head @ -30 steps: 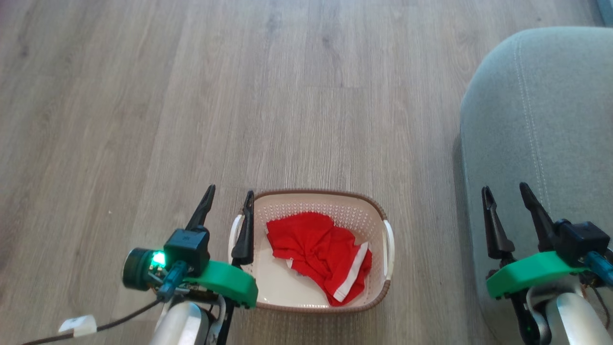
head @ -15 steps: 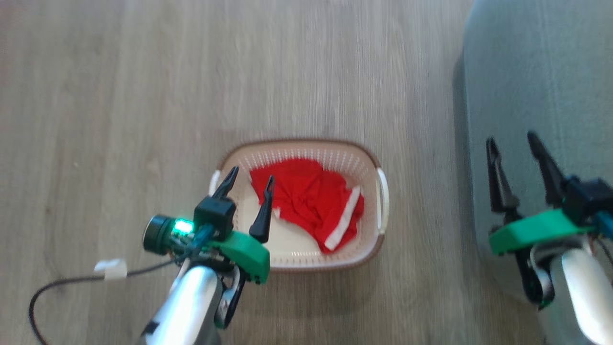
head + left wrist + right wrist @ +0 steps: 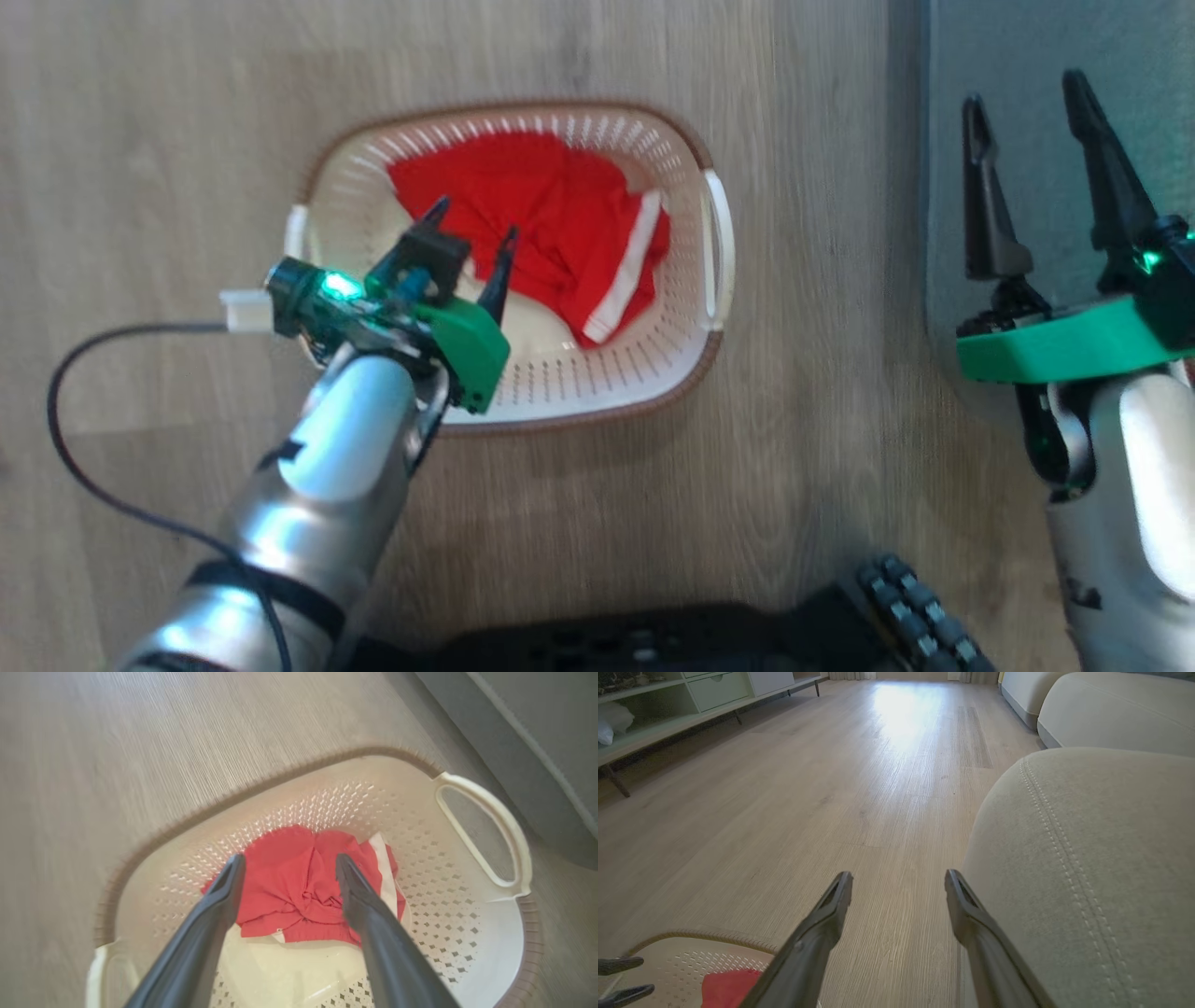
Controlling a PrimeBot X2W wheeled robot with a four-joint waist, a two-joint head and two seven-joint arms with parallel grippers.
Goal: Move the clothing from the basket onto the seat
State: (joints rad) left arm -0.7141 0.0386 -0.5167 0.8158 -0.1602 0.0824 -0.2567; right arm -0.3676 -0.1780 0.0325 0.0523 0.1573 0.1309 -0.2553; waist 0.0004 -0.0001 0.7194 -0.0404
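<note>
hovering over red clothing (image 3: 551, 205) in the basket (image 3: 653, 350), left gripper (image 3: 474, 217) jaws are held apart, right gripper (image 3: 1023, 91) likewise; only one garment may be pinched, or basket wall snagged.

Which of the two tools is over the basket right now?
The left tool, open above the clothing in the basket; the right tool sits off by the seat.

Right edge cuts seat (image 3: 1036, 37); left arm (image 3: 345, 448) hides part of basket (image 3: 644, 359) rim.
</note>
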